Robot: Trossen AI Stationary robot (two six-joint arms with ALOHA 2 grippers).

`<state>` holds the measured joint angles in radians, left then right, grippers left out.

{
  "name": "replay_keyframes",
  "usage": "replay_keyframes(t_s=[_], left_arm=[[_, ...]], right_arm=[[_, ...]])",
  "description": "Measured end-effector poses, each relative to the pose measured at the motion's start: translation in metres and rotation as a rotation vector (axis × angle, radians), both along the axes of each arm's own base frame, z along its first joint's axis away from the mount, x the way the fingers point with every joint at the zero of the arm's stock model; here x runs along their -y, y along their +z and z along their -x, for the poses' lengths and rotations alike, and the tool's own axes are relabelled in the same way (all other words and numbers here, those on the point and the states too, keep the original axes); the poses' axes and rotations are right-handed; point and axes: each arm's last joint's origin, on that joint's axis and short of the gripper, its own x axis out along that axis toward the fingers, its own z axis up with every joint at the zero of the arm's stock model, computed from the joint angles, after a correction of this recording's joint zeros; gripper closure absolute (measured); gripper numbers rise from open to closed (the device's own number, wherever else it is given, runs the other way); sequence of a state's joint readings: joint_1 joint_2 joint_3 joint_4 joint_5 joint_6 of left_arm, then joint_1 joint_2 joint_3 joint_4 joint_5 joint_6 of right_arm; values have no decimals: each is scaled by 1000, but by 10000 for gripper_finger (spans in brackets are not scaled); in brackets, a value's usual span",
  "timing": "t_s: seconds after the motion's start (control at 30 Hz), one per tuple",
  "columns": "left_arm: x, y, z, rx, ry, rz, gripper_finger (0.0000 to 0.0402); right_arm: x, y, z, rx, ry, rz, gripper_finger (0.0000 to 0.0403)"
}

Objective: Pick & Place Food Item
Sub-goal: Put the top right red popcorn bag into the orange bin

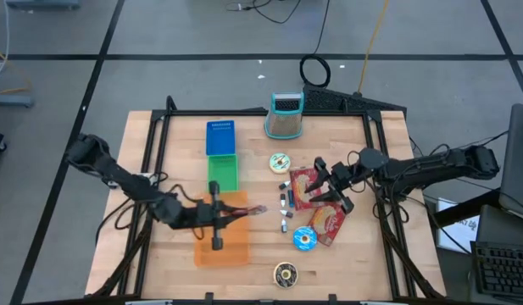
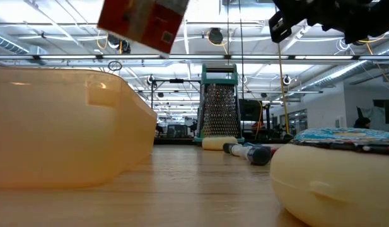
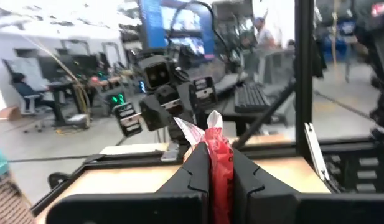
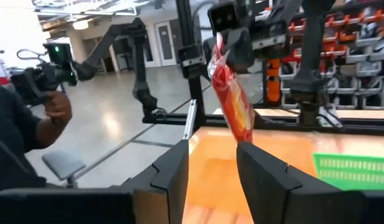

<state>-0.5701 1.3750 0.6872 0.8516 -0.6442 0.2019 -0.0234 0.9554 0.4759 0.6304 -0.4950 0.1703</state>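
Observation:
A red food packet [image 3: 216,155] with a clear crimped end hangs in the air in my left gripper [image 3: 211,180], which is shut on it above the orange container [image 1: 227,246]. The right wrist view shows the packet [image 4: 234,106] dangling, tilted, from that gripper. In the low view the packet [image 2: 144,22] hangs high over the container [image 2: 62,126]. My right gripper [image 4: 211,168] is open with nothing between its fingers; it faces the left one from a short way off, above more red packets [image 1: 316,199] lying flat on the table. My left gripper pinches the packet near its upper crimped end [image 3: 207,134] between its two fingers. The fingers are level and come from the table's left side. The packet hangs below them, tilted, its lower end [image 4: 243,134] clear of the orange container.
A green basket [image 1: 223,172] and a blue box [image 1: 219,138] stand behind the orange container, a grater [image 1: 285,116] at the far edge. Toy donuts [image 1: 304,239] [image 1: 285,273] and small items [image 1: 284,207] lie mid-table. A person [image 4: 17,137] stands beyond the table.

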Motion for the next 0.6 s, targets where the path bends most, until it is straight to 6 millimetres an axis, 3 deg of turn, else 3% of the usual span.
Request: replay_keyframes(t_s=[0.33, 0.6], left_arm=[[7, -65, 47, -98, -56, -99, 389], [0, -92, 62, -169, -108, -151, 388]], right_arm=[[5, -1, 0, -6, -24, 3, 278], [5, -2, 0, -5, -26, 23, 279]])
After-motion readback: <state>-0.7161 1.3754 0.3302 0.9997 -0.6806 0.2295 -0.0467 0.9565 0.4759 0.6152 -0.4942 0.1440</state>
